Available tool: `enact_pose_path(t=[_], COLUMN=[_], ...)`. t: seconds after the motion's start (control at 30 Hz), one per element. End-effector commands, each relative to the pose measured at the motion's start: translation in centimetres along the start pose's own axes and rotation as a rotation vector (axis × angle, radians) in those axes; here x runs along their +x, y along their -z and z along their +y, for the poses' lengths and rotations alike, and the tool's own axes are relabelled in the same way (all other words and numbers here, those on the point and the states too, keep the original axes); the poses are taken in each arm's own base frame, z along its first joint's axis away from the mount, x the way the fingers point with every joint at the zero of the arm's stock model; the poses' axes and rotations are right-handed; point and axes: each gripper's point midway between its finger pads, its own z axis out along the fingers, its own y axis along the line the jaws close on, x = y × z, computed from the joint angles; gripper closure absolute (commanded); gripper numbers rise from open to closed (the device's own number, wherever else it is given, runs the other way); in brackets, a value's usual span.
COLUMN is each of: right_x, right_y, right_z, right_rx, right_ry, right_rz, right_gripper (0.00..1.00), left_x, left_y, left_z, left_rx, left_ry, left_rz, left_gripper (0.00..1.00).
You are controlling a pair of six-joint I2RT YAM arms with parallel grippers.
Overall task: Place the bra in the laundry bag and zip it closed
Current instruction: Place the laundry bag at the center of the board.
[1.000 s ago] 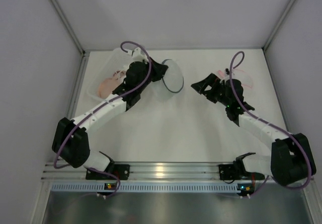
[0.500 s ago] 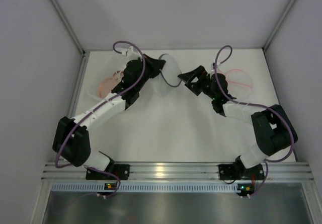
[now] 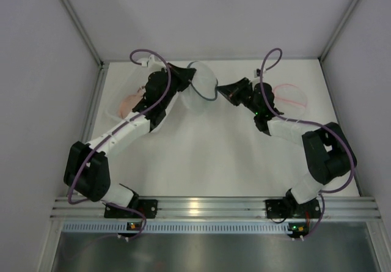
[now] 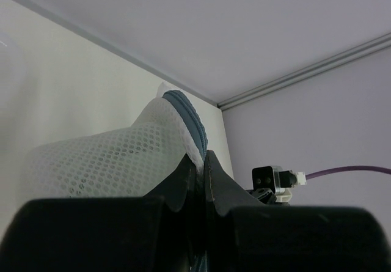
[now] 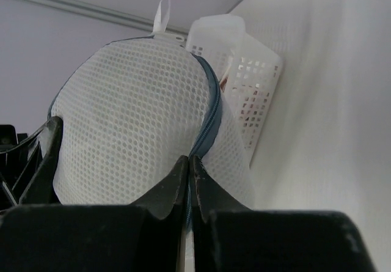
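The laundry bag point(image 3: 203, 86) is a white mesh dome with a blue zipper, held up over the back middle of the table. My left gripper point(image 3: 187, 76) is shut on its zipper edge, and its tips point(image 4: 198, 159) pinch the mesh beside the blue strip point(image 4: 190, 118). My right gripper point(image 3: 223, 91) meets the bag from the right. Those tips point(image 5: 190, 161) are shut on the blue zipper point(image 5: 209, 116) at the lower side of the bag point(image 5: 134, 113). Peach-pink fabric point(image 3: 128, 103), seemingly the bra, lies in a basket at the left. What is inside the bag is hidden.
A white perforated basket point(image 3: 115, 112) stands at the back left, also seen behind the bag point(image 5: 259, 82). A round, pale item with a pink rim point(image 3: 291, 95) lies at the back right. Grey walls close in the table on the left, back and right.
My right arm swung left, away from the pink-rimmed item, and its open jaws shut on the bag's zipper. My left gripper carried the bag slightly back.
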Motion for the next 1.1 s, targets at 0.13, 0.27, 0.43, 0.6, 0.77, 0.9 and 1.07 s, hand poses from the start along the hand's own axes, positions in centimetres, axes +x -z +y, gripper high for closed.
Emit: enact_pose_path(t=[0.13,0.27,0.43,0.6,0.77,0.9,1.07], right_x=[-2.3,-3.9,-6.7,-12.3,-16.6,-19.8,-24.2], right_y=[0.0,0.9,0.5,-0.4,-2.6,-4.4,-6.2], right_z=[5.8,6.2,4.9,0.9,-2.2,-6.6,-10.8], right_rx=[-0.113,-0.067,0.027,0.126,0.168,0.195,0.207], right_ry=[0.14,0.23,0.358,0.453,0.522,0.525,0.566], right_rz=[-0.063,-0.123,-0.139,-0.167,-0.172,-0.175,-0.177], right_gripper=[1.0,1.0,1.0,1.0,1.0,1.0,1.0], left_x=[-1.7,-0.7,2.4,4.1,7.6,9.9,13.0], left_y=[0.2,-0.8,-3.4,-8.8,-15.4,-19.4,-24.1], left_z=[1.4,2.7,2.0,2.9,3.8,4.5,5.9], left_rx=[-0.051,-0.064,0.037,0.099,0.194,0.268,0.331], left_ry=[-0.11,-0.169,-0.122,-0.137,-0.151,-0.184,-0.171], left_rz=[-0.036,0.013,0.112,0.105,0.134,0.091,0.042], left_gripper=[1.0,1.0,0.98,0.97,0.97,0.97,0.94])
